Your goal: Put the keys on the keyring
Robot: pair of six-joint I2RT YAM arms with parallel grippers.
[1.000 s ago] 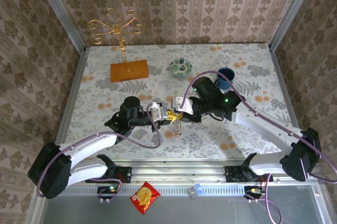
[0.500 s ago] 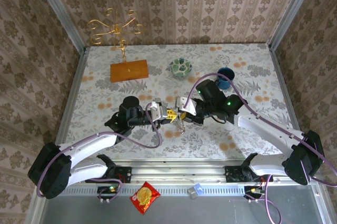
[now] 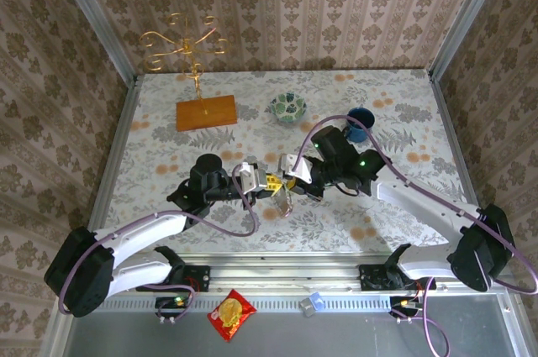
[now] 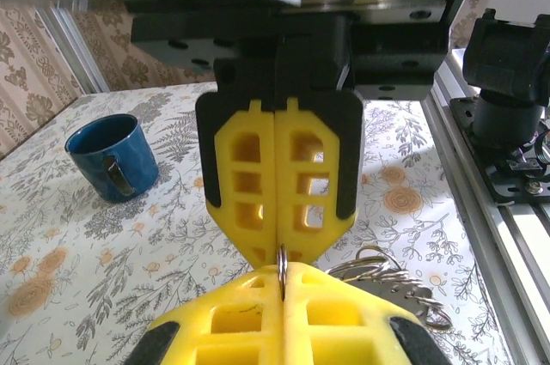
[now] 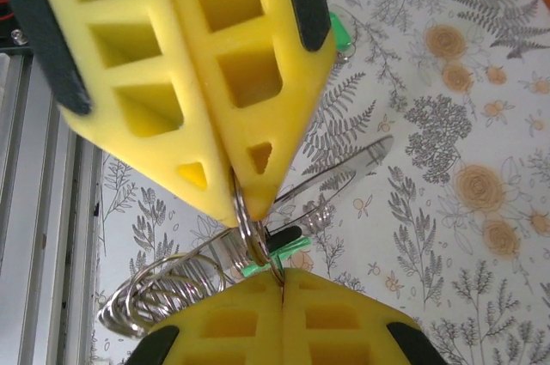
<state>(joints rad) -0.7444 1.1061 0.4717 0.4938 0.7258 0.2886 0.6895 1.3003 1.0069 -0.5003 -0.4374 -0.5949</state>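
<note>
Both shut tip-to-tip on the keyring (image 4: pixel 281 258) — left gripper (image 4: pixel 282 277), right gripper (image 4: pixel 278 243); green key (image 5: pixel 279 247) by tips.

What looks like the keyring (image 3: pixel 282 202) sits mid-table, bowl (image 3: pixel 287 106) behind it, mug (image 3: pixel 360 122) farther right.

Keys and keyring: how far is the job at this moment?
Done: left hand and right hand are both shut on the keyring. In hand: one green-headed key sits by the ring; threaded or not, I cannot tell. Left: a second green key lies on the table.
</note>
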